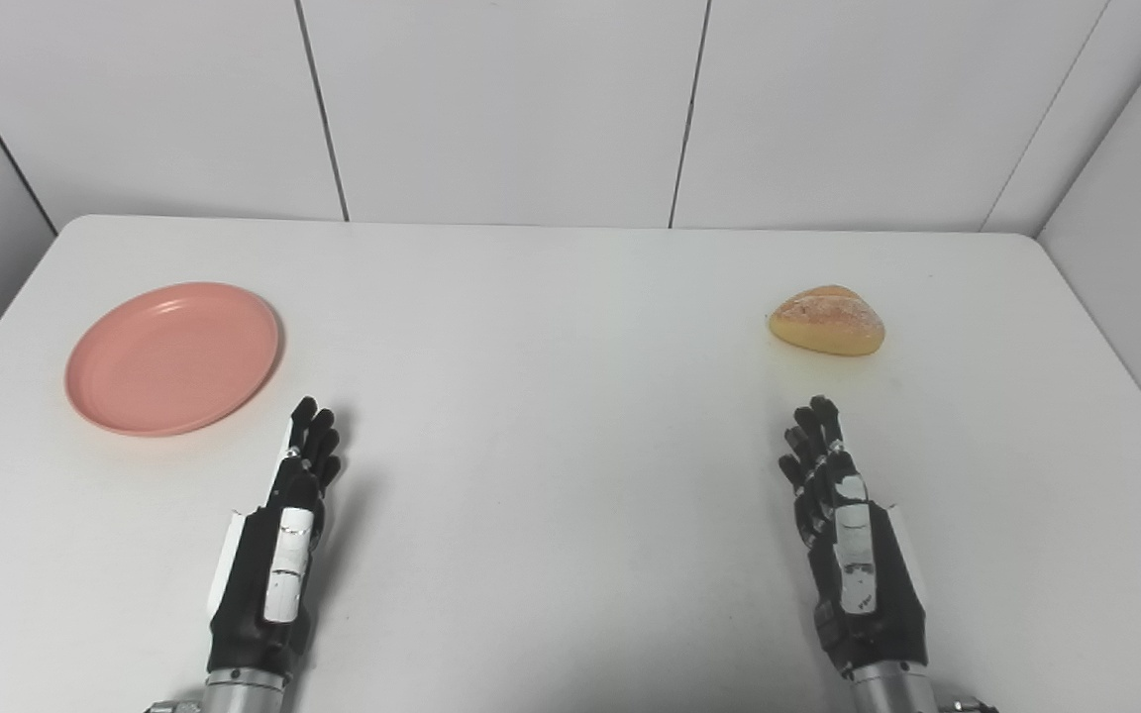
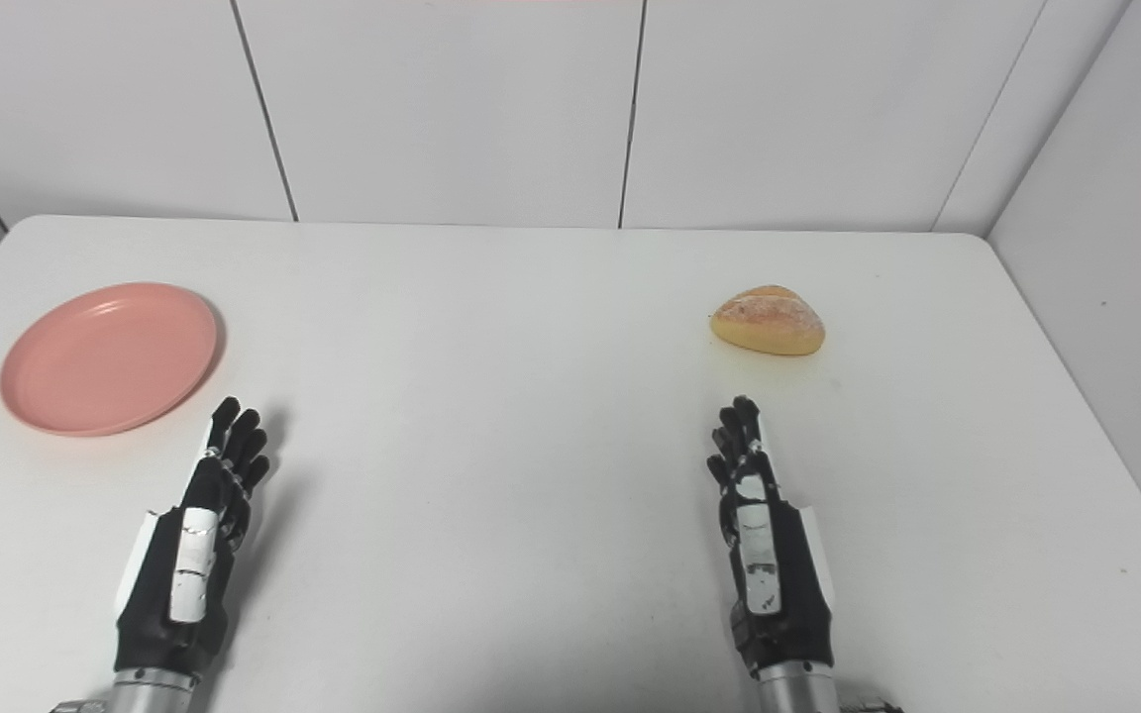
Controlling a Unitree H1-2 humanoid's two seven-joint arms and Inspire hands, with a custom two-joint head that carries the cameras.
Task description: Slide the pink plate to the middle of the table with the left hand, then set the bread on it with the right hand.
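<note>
We noted the plate (image 1: 172, 357) lay just ahead-left of our left hand (image 1: 278, 550), nearer than the right hand (image 1: 853, 555). Both hands were flat, fingers extended together, holding nothing.

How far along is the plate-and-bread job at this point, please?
Nothing looks done: the pink plate sits at the table's left side, empty. Neither the left robot hand nor the right robot hand holds anything. Sliding the plate and placing the bread both remain.

A white table (image 1: 570, 297) with rounded far corners stands against white wall panels (image 1: 501, 99) split by dark seams.
</note>
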